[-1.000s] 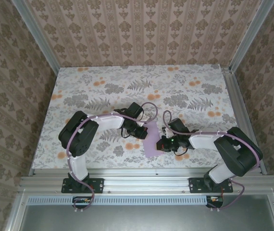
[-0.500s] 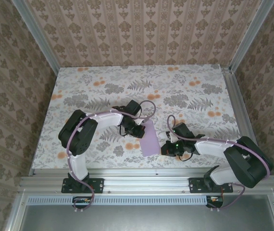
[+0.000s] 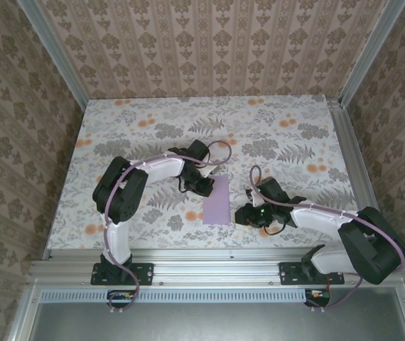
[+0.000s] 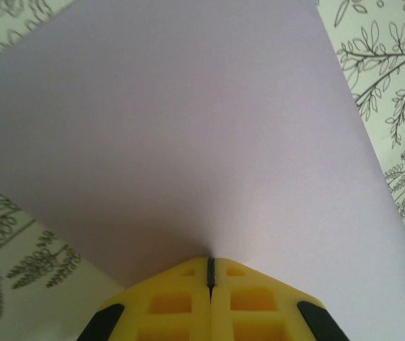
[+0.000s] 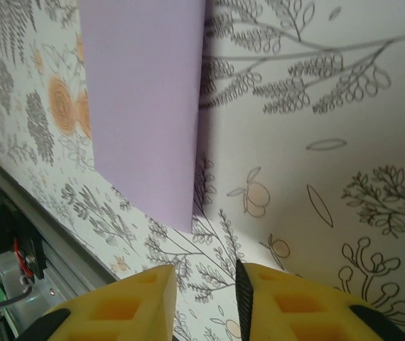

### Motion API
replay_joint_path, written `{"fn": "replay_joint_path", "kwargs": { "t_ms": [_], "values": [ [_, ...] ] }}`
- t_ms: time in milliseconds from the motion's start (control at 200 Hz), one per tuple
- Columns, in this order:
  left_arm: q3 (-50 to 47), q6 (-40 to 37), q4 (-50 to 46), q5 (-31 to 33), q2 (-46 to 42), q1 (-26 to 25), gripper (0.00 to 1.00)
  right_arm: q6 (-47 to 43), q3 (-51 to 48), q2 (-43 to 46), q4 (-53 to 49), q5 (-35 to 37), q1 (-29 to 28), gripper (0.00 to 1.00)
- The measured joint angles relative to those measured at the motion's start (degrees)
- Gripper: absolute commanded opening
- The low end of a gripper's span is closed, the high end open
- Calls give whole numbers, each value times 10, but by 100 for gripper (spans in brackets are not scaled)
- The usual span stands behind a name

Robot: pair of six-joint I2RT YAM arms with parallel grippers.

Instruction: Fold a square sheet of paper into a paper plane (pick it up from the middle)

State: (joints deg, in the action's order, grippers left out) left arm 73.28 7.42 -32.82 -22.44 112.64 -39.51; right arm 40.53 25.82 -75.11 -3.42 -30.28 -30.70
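Note:
The pale lilac sheet of paper (image 3: 217, 200) shows as a narrow rectangle lying near the front middle of the floral table. My left gripper (image 3: 204, 186) is shut on its far left edge; in the left wrist view the yellow jaws (image 4: 210, 264) meet on the paper (image 4: 188, 128), which spreads out ahead. My right gripper (image 3: 242, 215) stands just right of the sheet, apart from it. In the right wrist view its jaws (image 5: 206, 275) are open with only tabletop between them, and the paper (image 5: 146, 106) lies ahead with its near edge slightly raised. The paper plane is out of view.
The aluminium rail (image 3: 217, 266) carrying both arm bases runs along the near table edge, and it shows at the left of the right wrist view (image 5: 18, 213). Patterned walls close in the table (image 3: 273, 128) on three sides. A metal post (image 3: 352, 163) lines the right edge.
My right gripper has let go of the paper, opened and moved slightly up and to the right. The left gripper kept hold and shifted slightly away, and the sheet now lies flatter.

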Motion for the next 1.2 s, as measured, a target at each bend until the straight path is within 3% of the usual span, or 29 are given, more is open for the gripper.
{"fn": "replay_joint_path", "kwargs": {
  "t_ms": [540, 760, 1200],
  "values": [
    [16, 0, -5, -3, -18, 2, 23, 35, 59, -115, 75, -9, 3, 39],
    [-44, 30, 25, -24, -87, -3, 22, 41, 63, -131, 83, -16, 3, 40],
    [-119, 63, 66, -42, -78, -35, 10, 71, 79, -159, 137, -33, 4, 40]
  ]
}}
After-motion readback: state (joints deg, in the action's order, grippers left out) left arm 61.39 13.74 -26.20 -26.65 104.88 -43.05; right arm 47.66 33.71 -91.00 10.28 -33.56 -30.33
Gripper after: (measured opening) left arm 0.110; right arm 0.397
